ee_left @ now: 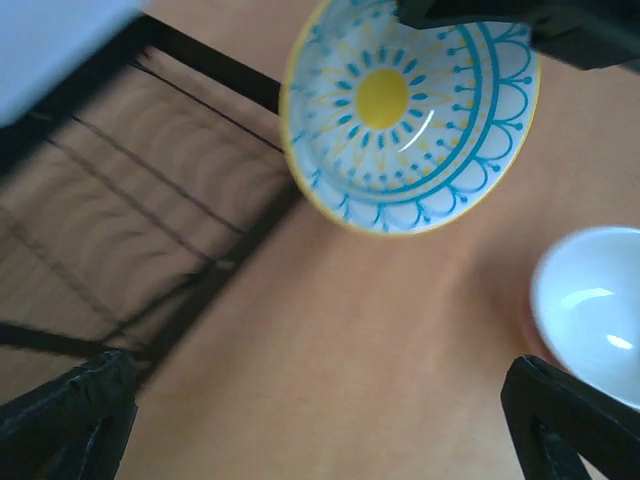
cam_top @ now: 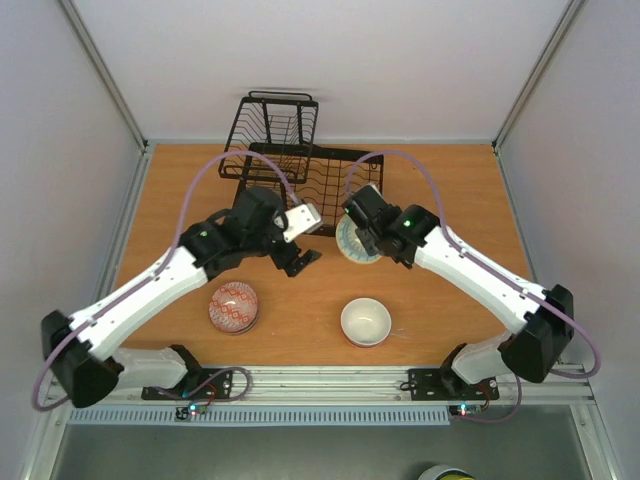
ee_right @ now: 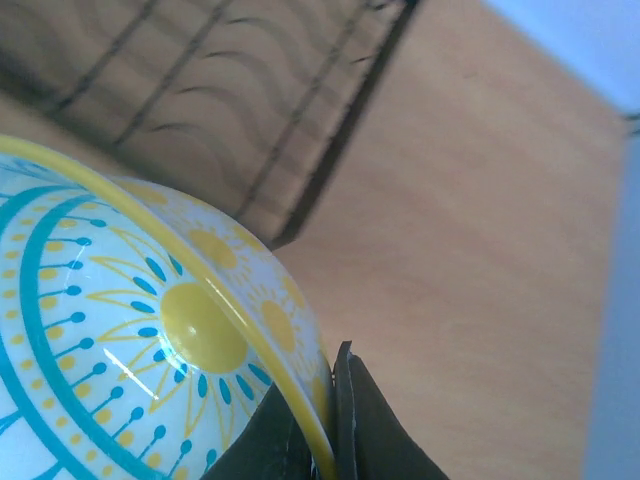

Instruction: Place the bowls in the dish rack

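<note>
My right gripper (cam_top: 366,236) is shut on the rim of the cream bowl with teal pattern and yellow centre (cam_top: 353,243), holding it tilted just in front of the black wire dish rack (cam_top: 290,165). In the right wrist view the fingers (ee_right: 335,425) pinch the bowl's rim (ee_right: 130,330) with the rack (ee_right: 230,90) behind. My left gripper (cam_top: 300,260) is open and empty beside it; its view shows that bowl (ee_left: 410,110), the rack (ee_left: 120,200) and the open gripper (ee_left: 320,430). A red-and-white patterned bowl (cam_top: 234,306) and a pale plain bowl (cam_top: 366,322) sit on the table. A fourth bowl is out of view.
The rack's raised basket (cam_top: 282,120) stands at the back against the white wall. White walls close in the wooden table (cam_top: 450,200) on the left, right and back. The pale bowl also shows at the right edge of the left wrist view (ee_left: 595,310).
</note>
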Tool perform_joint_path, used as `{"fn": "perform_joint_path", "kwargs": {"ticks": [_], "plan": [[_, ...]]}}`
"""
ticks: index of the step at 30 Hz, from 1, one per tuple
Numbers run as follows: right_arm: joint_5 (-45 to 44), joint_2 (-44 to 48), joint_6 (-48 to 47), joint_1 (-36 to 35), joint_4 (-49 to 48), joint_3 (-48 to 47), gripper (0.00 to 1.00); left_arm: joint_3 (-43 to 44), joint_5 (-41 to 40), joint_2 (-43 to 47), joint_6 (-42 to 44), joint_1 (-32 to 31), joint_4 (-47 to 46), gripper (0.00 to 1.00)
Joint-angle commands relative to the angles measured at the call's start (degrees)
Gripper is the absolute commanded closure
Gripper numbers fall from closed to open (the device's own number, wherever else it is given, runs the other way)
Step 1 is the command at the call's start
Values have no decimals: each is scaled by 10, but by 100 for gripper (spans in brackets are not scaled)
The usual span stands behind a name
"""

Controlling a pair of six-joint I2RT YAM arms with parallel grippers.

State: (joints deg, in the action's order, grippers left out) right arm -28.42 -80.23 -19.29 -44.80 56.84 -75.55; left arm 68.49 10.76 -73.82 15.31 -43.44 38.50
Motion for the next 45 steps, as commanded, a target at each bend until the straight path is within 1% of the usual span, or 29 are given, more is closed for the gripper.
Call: {"fn": "perform_joint_path", "kwargs": {"ticks": [1, 3, 5, 6, 8, 10, 13, 15, 16, 18, 21, 25, 29, 34, 40, 45], "plan": [[-183, -51, -100, 39, -113, -30, 99, -39, -181, 74, 55, 13, -96, 1], [-215, -76, -177, 50, -214, -23, 99, -52, -205, 101, 61, 35, -116, 1], [-237, -103, -285, 61, -337, -16, 99, -64, -197, 122, 58, 64, -127, 1], [-237, -116, -342, 68, -418, -10, 99, -71, -186, 130, 50, 80, -133, 1], [-212, -134, -449, 91, -570, 9, 99, -88, -158, 148, 40, 100, -141, 1], [-171, -155, -529, 115, -690, 14, 99, -100, -153, 161, 38, 108, -145, 1], [-129, -219, -628, 151, -810, -9, 99, -106, -149, 172, 34, 117, -145, 1], [-121, -269, -705, 167, -874, -34, 99, -103, -148, 174, 33, 119, -143, 0], [-121, -294, -728, 175, -900, -47, 99, -102, -147, 176, 33, 121, -142, 1], [-102, -324, -745, 192, -924, -66, 99, -102, -139, 176, 32, 124, -141, 1], [-77, -360, -737, 215, -929, -88, 99, -104, -124, 174, 29, 126, -134, 1], [-44, -407, -747, 236, -968, -113, 99, -111, -124, 170, 30, 127, -135, 1], [-14, -452, -759, 245, -974, -144, 99, -117, -125, 163, 33, 128, -138, 0], [11, -479, -757, 245, -975, -171, 99, -125, -130, 153, 40, 128, -144, 1], [23, -495, -753, 240, -1007, -156, 99, -125, -142, 146, 43, 128, -148, 1], [41, -511, -776, 239, -1052, -125, 99, -126, -143, 146, 44, 130, -147, 1]]}}
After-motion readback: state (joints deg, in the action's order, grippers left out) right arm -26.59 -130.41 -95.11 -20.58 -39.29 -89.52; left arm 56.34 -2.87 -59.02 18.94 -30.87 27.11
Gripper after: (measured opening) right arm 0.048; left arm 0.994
